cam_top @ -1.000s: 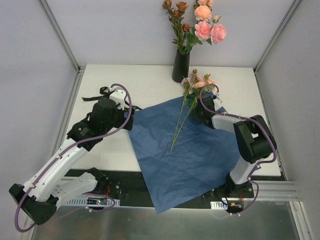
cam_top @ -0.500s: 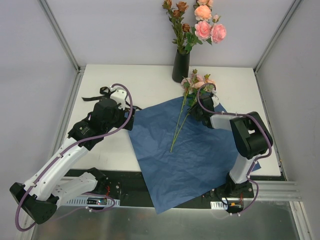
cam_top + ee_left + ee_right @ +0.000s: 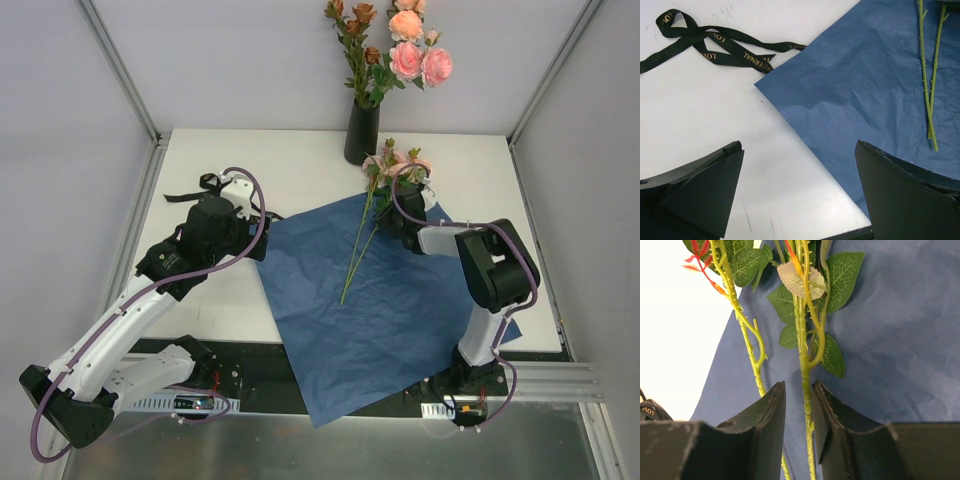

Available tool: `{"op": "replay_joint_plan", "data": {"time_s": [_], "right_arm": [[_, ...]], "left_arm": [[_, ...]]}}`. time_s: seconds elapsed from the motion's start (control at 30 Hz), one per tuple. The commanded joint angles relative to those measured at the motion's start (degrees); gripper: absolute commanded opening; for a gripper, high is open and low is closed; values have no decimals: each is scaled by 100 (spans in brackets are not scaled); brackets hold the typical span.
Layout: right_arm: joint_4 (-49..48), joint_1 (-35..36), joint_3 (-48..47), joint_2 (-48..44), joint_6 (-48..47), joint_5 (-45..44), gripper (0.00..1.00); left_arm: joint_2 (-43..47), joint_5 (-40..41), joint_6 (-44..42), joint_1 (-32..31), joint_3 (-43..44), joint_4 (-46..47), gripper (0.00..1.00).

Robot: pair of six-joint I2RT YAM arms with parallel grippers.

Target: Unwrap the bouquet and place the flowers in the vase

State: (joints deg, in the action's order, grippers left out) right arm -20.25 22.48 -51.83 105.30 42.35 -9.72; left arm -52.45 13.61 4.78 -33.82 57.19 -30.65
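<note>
The bouquet lies unwrapped: its blue paper (image 3: 380, 310) is spread flat and two flowers (image 3: 362, 240) rest on it, pink heads (image 3: 395, 165) toward the black vase (image 3: 362, 132). The vase holds several pink and orange roses (image 3: 405, 55). My right gripper (image 3: 800, 386) is low over the paper, its jaws narrowly open on either side of one green stem (image 3: 803, 365), with a small gap on the left side. The second stem (image 3: 752, 345) lies just left of the jaws. My left gripper (image 3: 800, 147) hangs wide open and empty over the paper's left corner (image 3: 790, 95).
The black ribbon (image 3: 715, 47) lies loose on the white table (image 3: 300, 165) beyond the left gripper. Metal frame posts (image 3: 125, 75) and grey walls bound the table. The paper overhangs the near edge between the arm bases.
The right arm has shifted slightly toward the stems and its jaws have narrowed around one stem. The left arm, paper and flowers have not moved.
</note>
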Motion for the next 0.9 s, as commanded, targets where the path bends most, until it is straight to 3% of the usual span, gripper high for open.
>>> {"op": "replay_joint_plan", "data": {"time_s": [0.0,0.63,0.87], "right_arm": [[144,-24,-90,228,-157,-66,33],[250,-24,-125,-88,-569,-399,2],[372,-24,-20,-790,-1035,-557,0]], "left_arm": [[50,-7,-82,-63,20,156,99],[77,63,-100,-72,12,156,99],[68,28,-100,-72,20,156,99]]}}
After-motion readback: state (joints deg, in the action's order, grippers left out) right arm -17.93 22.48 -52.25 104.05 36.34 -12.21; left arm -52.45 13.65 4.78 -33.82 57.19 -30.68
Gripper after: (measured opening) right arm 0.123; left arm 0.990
